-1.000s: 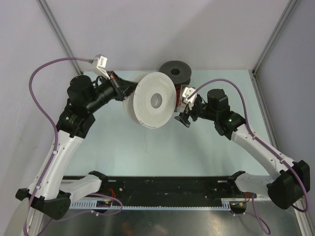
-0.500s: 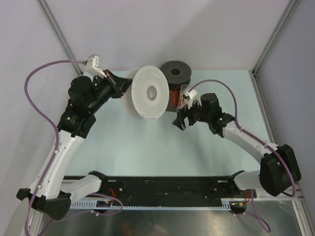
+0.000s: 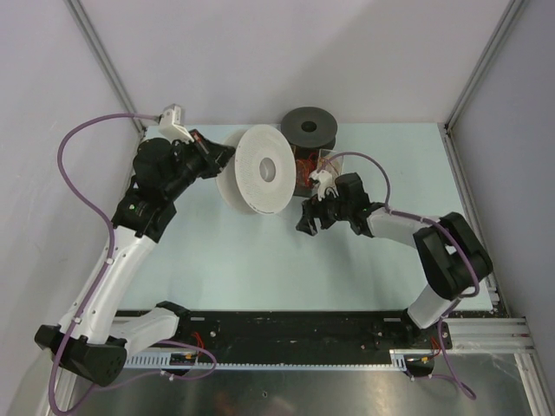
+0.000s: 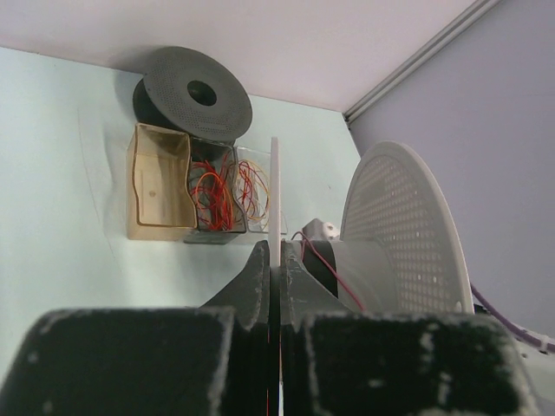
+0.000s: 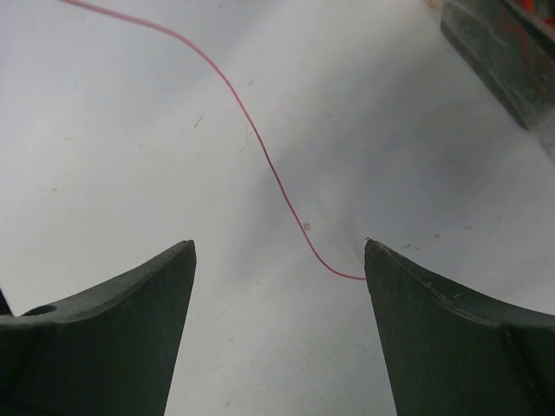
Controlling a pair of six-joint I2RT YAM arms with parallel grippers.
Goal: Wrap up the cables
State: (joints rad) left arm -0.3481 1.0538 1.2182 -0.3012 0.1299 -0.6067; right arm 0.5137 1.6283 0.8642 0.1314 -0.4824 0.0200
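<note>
The left gripper (image 4: 276, 260) is clamped on the thin edge of one flange of the white spool (image 3: 260, 169), which is held up in the air at upper centre of the top view. The right gripper (image 5: 279, 250) is spread wide and holds nothing. It sits just right of the spool.

A thin red cable (image 5: 269, 165) hangs from the raised spool. It curves from the upper left of the right wrist view down to the inner edge of the right-hand finger; contact cannot be determined.

A black spool (image 3: 308, 128) and a compartment box (image 4: 158, 182) of red wire coils stand at upper centre.
</note>
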